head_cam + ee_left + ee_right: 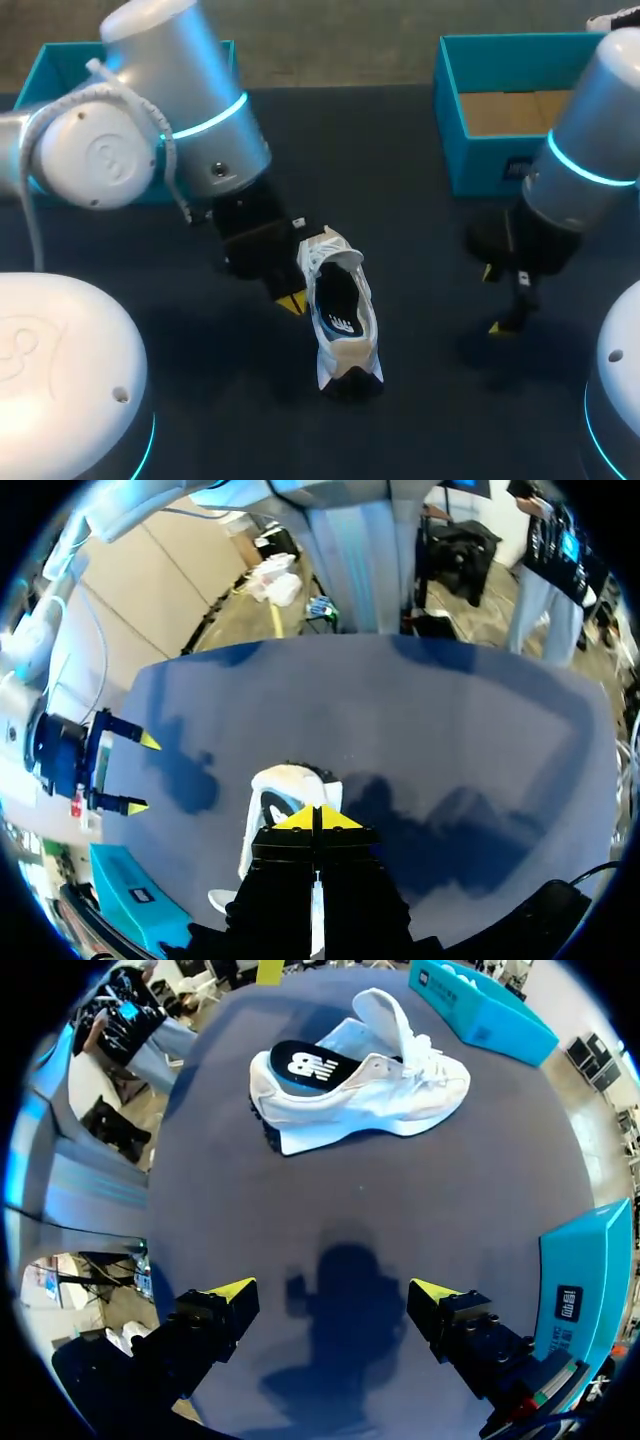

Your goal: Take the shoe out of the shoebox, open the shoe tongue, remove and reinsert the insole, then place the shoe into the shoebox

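Observation:
A white shoe (343,312) stands upright on the dark table, mid-table, heel toward the near edge. Its tongue (388,1012) is folded up and a dark insole (305,1065) with a white logo lies inside. My left gripper (292,303) hovers at the shoe's left side, fingers shut with nothing between them; its own view shows the joined yellow tips (315,818) over the shoe (285,785). My right gripper (492,300) hangs open over bare table right of the shoe, tips (335,1290) wide apart, the shoe (360,1075) well to its left. The open teal shoebox (455,130) sits at the back right.
A second teal box or lid (50,65) lies at the back left, partly behind my left arm. In the right wrist view the shoebox wall (590,1260) is close beside the right gripper. My right gripper (144,775) also shows in the left wrist view.

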Available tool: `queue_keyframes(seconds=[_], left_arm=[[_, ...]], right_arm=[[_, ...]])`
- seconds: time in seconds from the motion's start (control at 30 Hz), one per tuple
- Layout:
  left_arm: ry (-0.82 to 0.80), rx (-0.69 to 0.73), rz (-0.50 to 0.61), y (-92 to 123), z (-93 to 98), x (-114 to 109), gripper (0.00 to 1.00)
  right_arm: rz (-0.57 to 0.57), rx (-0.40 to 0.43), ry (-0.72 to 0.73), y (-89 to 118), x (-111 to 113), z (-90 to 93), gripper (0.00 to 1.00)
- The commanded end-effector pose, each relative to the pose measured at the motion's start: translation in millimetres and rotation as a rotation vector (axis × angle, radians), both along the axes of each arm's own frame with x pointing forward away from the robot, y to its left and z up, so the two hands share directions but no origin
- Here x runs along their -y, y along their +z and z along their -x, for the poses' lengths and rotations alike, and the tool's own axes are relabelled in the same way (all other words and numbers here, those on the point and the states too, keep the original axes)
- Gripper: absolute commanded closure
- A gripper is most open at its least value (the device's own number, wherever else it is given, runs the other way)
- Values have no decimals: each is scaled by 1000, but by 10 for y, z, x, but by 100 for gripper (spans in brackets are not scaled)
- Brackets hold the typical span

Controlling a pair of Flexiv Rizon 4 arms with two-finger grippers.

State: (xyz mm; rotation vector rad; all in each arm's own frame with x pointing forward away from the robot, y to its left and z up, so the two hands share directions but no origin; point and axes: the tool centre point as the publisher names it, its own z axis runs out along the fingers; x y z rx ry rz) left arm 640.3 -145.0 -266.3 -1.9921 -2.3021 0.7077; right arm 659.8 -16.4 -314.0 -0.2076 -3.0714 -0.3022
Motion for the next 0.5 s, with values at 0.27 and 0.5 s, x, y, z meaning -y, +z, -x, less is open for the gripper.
queue_keyframes(seconds=[0.27, 0.5], left_arm=[[-284, 106, -273, -129, -269, 311, 100], [-365, 134, -314, -196, -340, 318, 100]], right_arm=[[-44, 11, -34, 24, 312, 83, 0], [-44, 11, -34, 24, 312, 83, 0]])
